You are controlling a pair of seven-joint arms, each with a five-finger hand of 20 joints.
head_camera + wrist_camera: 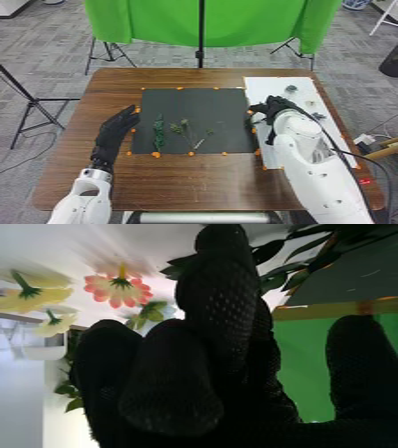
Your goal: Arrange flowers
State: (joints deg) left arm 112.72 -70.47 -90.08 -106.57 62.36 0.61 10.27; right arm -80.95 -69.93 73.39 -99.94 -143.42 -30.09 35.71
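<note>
In the head view, my left hand (pixel 115 131) is open, left of the black mat (pixel 231 100). My right hand (pixel 277 105) is over the seam between mat and white board (pixel 266 85). Leafy green stems (pixel 159 134) and thin sprigs (pixel 185 129) lie on the mat. Small flowers (pixel 311 103) lie on the board. In the right wrist view, my right hand (pixel 213 359) is nearly closed, its fingers curled. Beyond it are a pink-edged flower (pixel 117 290), a yellow flower (pixel 34 296) and dark leaves (pixel 306 266), partly hidden by a finger.
The brown wooden table (pixel 200 182) carries mat and board, with orange markers (pixel 156 155) around the mat's edges. Behind the table, a green cloth (pixel 160 22) hangs with a black stand (pixel 201 53) before it.
</note>
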